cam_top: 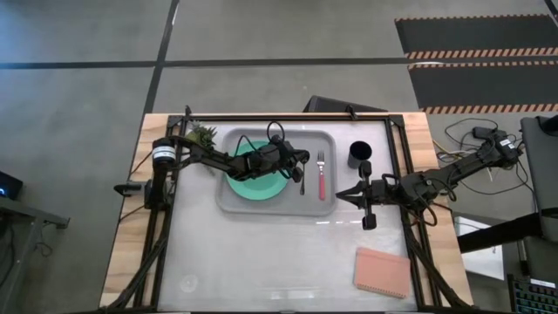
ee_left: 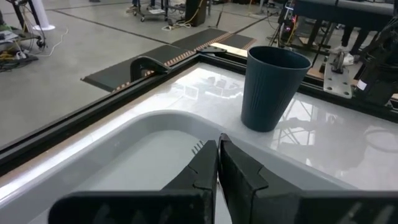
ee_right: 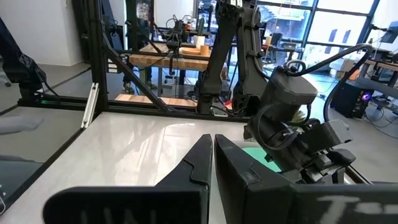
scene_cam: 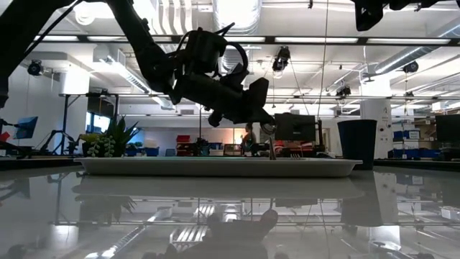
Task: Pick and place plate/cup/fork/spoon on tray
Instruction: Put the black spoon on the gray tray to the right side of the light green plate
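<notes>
The light-grey tray (cam_top: 324,205) lies at the table's middle. On it are the mint-green plate (cam_top: 253,185) and the fork (cam_top: 321,174), its pink handle toward the near edge. The dark cup (cam_top: 359,154) stands on the table to the right of the tray and also shows in the left wrist view (ee_left: 271,87). My left gripper (cam_top: 301,164) is over the tray between plate and fork, shut on a thin dark spoon (cam_top: 302,181). My right gripper (cam_top: 347,194) is shut and empty, near the tray's right rim. My left gripper has the spoon's upper end between its shut fingertips (scene_cam: 267,131); in its own wrist view the fingers hide the place of contact. The spoon (scene_cam: 272,150) hangs down below the fingers, nearly upright. Its lower end reaches the tray's surface.
A small green plant (cam_top: 202,135) stands at the tray's far left corner. A pink rectangular pad (cam_top: 381,270) lies at the near right. A dark frame rail (ee_left: 93,118) runs along the table's far edge.
</notes>
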Robot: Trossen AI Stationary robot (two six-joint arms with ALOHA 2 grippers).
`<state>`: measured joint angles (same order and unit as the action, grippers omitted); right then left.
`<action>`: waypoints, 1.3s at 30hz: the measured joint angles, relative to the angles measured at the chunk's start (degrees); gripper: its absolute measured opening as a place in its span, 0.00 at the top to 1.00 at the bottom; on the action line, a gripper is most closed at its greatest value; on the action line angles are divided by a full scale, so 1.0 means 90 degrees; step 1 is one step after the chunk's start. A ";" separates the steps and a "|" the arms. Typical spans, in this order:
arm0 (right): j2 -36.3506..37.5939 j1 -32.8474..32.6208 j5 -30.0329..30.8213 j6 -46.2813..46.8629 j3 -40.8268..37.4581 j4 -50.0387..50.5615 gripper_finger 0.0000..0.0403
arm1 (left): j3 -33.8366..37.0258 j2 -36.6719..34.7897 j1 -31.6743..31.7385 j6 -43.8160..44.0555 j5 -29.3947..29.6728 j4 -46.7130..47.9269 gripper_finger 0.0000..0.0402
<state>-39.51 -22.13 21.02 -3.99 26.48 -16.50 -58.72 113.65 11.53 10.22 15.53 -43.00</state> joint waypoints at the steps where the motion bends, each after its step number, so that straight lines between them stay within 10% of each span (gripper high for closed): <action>1: 0.0000 0.0000 0.0000 -0.0002 0.0000 0.0001 0.98 | 0.0002 0.0000 0.0000 0.0000 0.0000 0.0000 1.00; 39: -0.0002 0.0002 0.0016 0.0345 -0.0003 0.0132 0.98 | 0.0125 -0.0549 -0.0103 -0.0360 -0.0201 0.0556 0.79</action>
<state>-39.53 -22.11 21.16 -0.89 26.46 -15.31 -57.60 108.70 10.60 6.98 13.72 -38.00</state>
